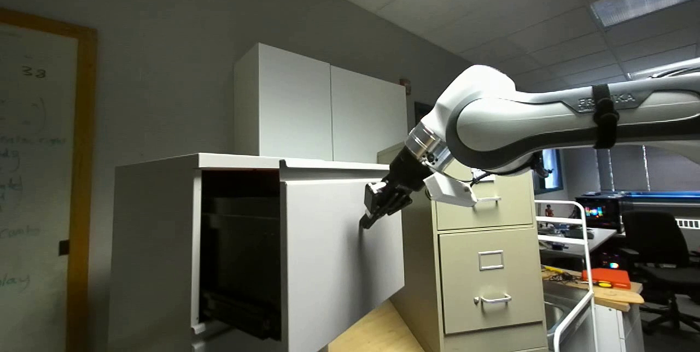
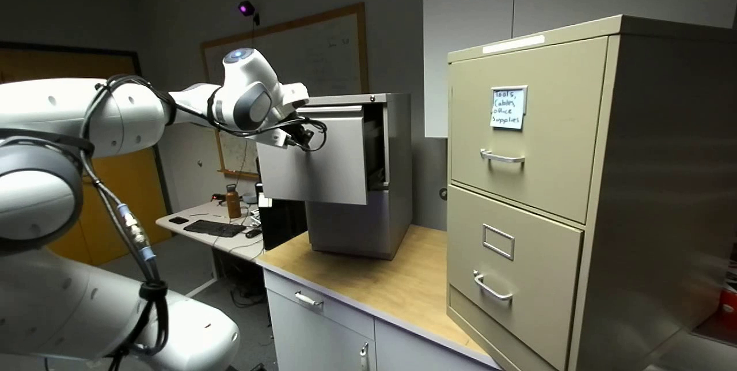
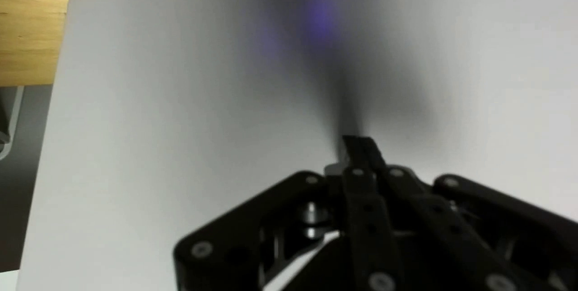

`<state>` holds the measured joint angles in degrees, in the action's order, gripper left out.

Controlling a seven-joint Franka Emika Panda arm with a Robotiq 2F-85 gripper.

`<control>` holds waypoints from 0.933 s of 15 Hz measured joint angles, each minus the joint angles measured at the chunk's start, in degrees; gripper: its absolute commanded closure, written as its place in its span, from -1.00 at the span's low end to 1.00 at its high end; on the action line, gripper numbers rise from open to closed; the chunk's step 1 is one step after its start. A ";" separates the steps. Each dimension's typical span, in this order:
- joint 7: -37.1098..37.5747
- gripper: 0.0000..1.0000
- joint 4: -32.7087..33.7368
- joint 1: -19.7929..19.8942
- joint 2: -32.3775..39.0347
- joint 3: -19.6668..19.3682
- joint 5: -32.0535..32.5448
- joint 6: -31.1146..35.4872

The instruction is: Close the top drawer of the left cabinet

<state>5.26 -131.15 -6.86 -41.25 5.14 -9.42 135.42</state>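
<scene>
The left cabinet is a light grey metal box with two broad drawers; it also shows in an exterior view. Its top drawer stands pulled out, with its dark interior showing at the side. The drawer's flat pale grey front shows in an exterior view and fills most of the wrist view. My gripper is shut and empty, its fingertips at the drawer front, touching it or very close. The shut fingers show in the wrist view. In an exterior view the gripper is partly hidden by cables.
A beige filing cabinet with handles stands beside the left cabinet, also in an exterior view. A white two-door upper cabinet hangs on the wall. The left cabinet stands on a wooden counter. A desk is behind.
</scene>
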 measured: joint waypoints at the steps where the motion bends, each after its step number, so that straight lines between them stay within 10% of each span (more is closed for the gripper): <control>1: 0.00 1.00 0.52 -0.70 0.75 0.15 -0.38 0.86; 14: 1.87 1.00 20.09 -3.00 23.10 7.32 1.28 11.67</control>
<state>7.13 -111.07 -9.86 -18.15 12.45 -8.14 147.10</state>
